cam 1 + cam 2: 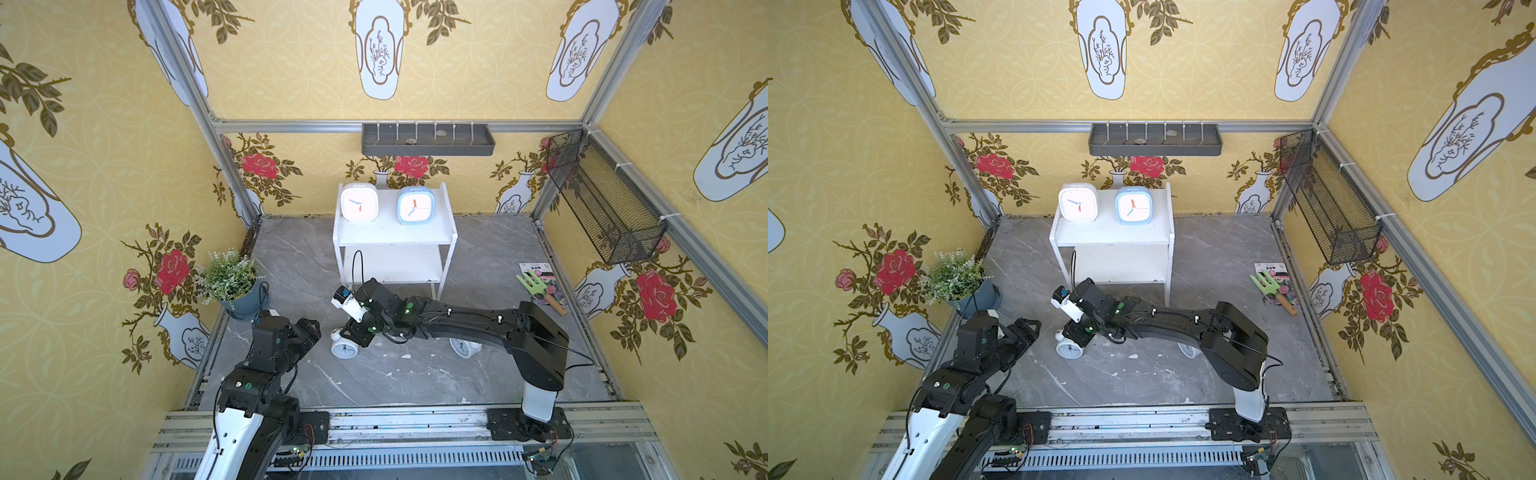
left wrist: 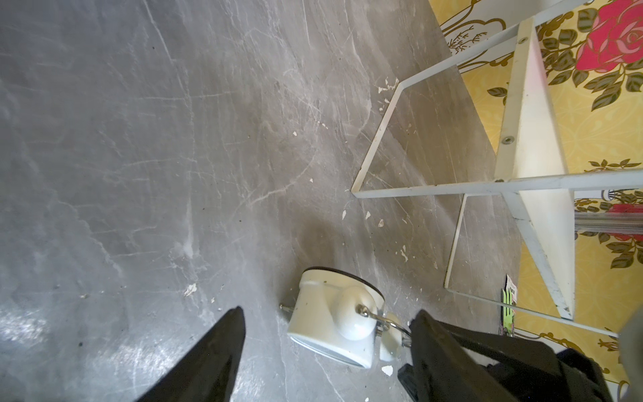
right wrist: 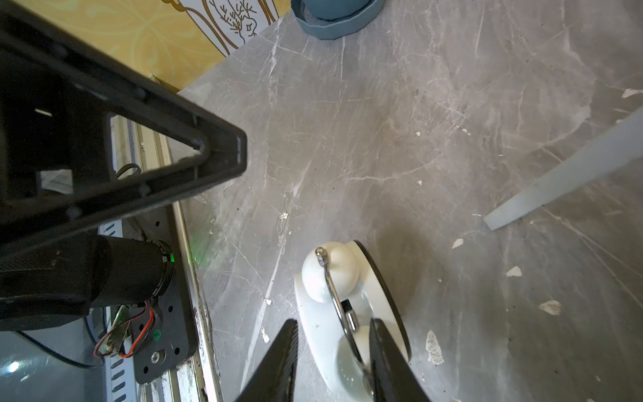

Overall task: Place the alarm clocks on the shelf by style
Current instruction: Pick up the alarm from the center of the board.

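Twin-bell clock [image 1: 344, 348]: round, white, standing on the counter [image 1: 374, 386] near the shelf [image 1: 395, 239], in front of it. Judged light, hard, glossy and prone to roll, with a fragile face. Best hold: wire handle [image 3: 330, 289] between the bells. Right gripper [image 3: 334, 323]: fingers parted astride that handle, not yet clamped. Left gripper [image 1: 311, 330]: fingers released, empty, well short of the shelf.

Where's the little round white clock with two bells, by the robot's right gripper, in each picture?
In a top view: round white twin-bell alarm clock on the table, in front of the white two-tier shelf.
In a top view: same spot, shelf behind.
Left wrist view: on the table, beside the shelf.
Right wrist view: close up, handle between the fingers of the right gripper.
Shared landmark: the shelf; there only a leg.
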Motion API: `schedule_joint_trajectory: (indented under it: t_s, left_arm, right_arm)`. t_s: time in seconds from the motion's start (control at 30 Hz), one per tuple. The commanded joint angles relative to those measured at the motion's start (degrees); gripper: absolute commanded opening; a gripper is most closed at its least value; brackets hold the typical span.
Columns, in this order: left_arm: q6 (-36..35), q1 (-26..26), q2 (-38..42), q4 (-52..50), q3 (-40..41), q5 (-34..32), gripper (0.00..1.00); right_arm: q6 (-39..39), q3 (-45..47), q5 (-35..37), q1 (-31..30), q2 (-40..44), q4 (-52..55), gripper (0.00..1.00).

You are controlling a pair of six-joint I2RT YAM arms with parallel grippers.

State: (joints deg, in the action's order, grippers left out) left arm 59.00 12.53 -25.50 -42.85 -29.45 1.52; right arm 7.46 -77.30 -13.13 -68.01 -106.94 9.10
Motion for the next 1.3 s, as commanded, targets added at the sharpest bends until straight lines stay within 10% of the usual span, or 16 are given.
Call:
schedule_joint_trajectory:
  t_s: [0.0,0.4,1.27]
  left_arm:
    - [-0.78,-0.11,0.18,0.75,0.44,-0.13,0.79]
    - [-0.63,-0.07,-0.23,1.8,1.34,0.58,0.78]
    - [-1.06,-0.11,-4.27,10.89,3.91,8.39,0.74]
  right_arm:
    - [-0.53,-0.45,-0.86,-0.11,-0.62,-0.24,0.32]
    - [-0.02,-0.1,-0.37,-0.81,0.04,0.54,0.0]
    - [19.6,16.59,22.75,-7.52,17.81,6.95,0.0]
